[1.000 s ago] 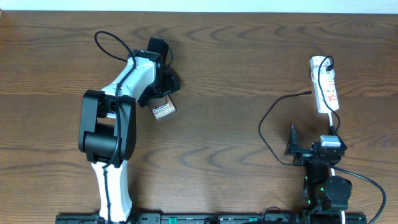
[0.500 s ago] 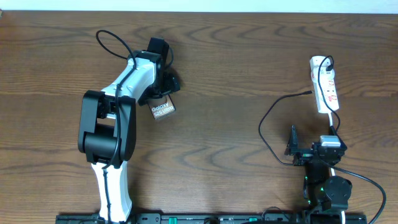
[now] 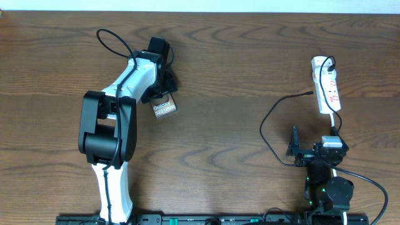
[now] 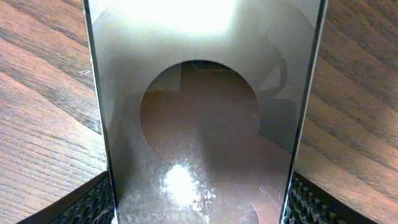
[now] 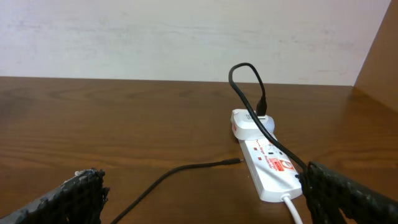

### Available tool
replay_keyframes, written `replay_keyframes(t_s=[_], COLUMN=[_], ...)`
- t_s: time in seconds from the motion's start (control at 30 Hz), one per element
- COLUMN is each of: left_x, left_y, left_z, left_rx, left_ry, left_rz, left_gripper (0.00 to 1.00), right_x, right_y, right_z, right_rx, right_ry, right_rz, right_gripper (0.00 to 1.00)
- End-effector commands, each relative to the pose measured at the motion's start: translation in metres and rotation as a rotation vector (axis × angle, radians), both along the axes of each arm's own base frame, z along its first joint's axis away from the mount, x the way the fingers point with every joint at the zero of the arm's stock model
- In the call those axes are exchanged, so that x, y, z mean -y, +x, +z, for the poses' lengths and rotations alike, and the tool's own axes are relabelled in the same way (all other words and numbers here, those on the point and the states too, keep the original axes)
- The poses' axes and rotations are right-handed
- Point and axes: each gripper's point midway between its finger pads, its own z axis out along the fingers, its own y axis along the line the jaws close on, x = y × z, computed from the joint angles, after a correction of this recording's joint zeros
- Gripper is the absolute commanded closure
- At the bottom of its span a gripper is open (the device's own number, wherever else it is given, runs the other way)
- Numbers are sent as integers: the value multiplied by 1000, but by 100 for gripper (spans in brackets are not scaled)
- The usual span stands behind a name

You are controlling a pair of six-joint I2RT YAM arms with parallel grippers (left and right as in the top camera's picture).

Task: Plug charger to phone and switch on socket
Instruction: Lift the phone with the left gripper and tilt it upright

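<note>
Dark, wavy-grained wood covers the desk (image 3: 225,56), which ends at a pale, plain wall (image 5: 155,37) far ahead of the right hand (image 5: 205,198). That hand is spread wide and holds nothing. Ahead of it and slightly to its right lies the white socket (image 5: 264,158), with the charger (image 5: 180,171) plugged in at its far end and the free tip lying just left of the strip. The left hand (image 3: 165,90) pinches the phone (image 4: 199,124), which lies flat between its fingers (image 4: 93,205).

Glossy phone (image 4: 205,124) — matt, grained wood table (image 3: 237,62).
</note>
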Motion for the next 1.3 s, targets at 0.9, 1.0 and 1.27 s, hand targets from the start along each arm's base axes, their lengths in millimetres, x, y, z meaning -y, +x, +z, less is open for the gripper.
replay_keyframes(t_s=[0.9, 1.0, 1.27], left_x=[15, 16, 29], left_y=[-77, -72, -68], left_z=[-61, -50, -34], left_rx=[-323, -295, -273], left_ry=[-129, -134, -208], left_rz=[2, 0, -3], left_gripper=[43, 43, 42], right_x=[-1, -1, -1], right_y=[0, 0, 0], right_z=[0, 0, 0], right_rx=[0, 0, 0], right_ry=[-4, -4, -4], right_rz=[4, 4, 4], right_gripper=[1, 1, 1])
